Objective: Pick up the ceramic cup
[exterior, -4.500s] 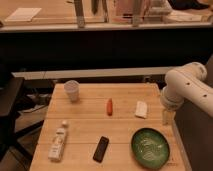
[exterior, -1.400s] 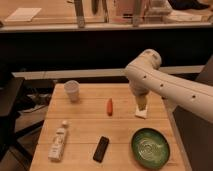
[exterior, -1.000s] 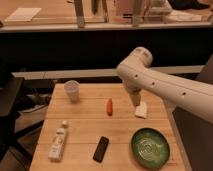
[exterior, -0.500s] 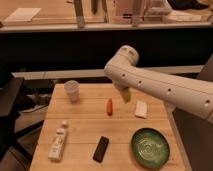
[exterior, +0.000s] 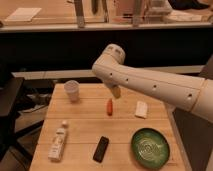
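Wooden table [exterior: 85, 125]: end effector [exterior: 116, 92] spread wide, empty, hovering apart from ceramic cup [exterior: 72, 90]

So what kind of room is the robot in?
Probably a lab or office kitchen area: a wooden table holds a ceramic cup, a green bowl and a white bottle, with a long counter behind. The gripper hangs above the table, apart from the cup.

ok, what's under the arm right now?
The gripper hangs from it above the table, empty. Near it lie a small orange thing and a white pad. The cup stands clear, left. The arm covers part of the table's far edge.
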